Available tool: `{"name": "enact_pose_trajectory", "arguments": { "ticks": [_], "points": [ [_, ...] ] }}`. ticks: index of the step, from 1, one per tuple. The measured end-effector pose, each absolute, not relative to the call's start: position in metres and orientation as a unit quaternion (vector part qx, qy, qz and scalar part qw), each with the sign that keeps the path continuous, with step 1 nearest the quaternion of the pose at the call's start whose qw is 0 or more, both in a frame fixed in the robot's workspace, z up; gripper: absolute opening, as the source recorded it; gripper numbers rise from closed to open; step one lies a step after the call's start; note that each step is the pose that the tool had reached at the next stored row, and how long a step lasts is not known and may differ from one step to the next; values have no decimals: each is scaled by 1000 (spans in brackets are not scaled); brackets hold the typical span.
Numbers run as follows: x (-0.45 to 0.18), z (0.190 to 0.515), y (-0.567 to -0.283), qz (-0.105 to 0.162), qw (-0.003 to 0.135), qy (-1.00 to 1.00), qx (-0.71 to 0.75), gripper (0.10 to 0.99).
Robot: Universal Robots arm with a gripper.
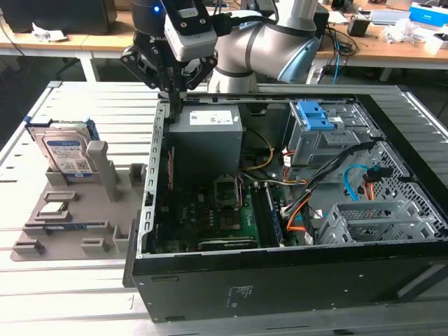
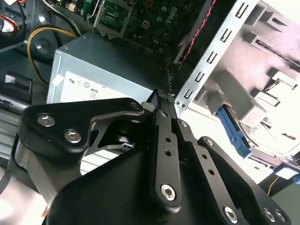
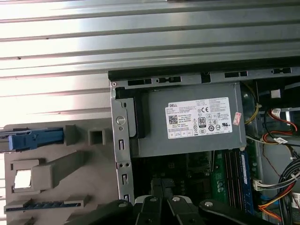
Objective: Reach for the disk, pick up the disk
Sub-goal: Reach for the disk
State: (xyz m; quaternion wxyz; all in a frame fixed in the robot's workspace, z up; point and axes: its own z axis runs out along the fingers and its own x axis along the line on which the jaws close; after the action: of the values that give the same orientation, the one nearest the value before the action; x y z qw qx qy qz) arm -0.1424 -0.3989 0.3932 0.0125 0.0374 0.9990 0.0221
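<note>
The disk (image 1: 66, 150) stands on edge in a slot at the back of a grey holder (image 1: 105, 210), on the exterior view's left. It is silver with a white-and-blue label and blue edging. Its blue edge (image 3: 35, 139) also appears in the first wrist view and in the second wrist view (image 2: 233, 133). My gripper (image 1: 172, 94) hangs over the back corner of the open computer case, to the right of the disk and apart from it. Its black fingers (image 2: 164, 136) lie together, shut, with nothing held between them.
The case's metal side wall (image 1: 155, 161) rises between the gripper and the holder. A big grey box with a white sticker (image 1: 206, 133) sits just under the gripper. A small square chip (image 1: 54, 208) lies in the holder. Desks with clutter stand behind.
</note>
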Motion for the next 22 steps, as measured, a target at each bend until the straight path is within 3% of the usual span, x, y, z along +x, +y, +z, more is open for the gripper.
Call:
{"name": "enact_pose_trajectory", "arguments": {
  "ticks": [22],
  "points": [
    [-198, 393, -399, 22, 12, 999, 37, 106]
  ]
}}
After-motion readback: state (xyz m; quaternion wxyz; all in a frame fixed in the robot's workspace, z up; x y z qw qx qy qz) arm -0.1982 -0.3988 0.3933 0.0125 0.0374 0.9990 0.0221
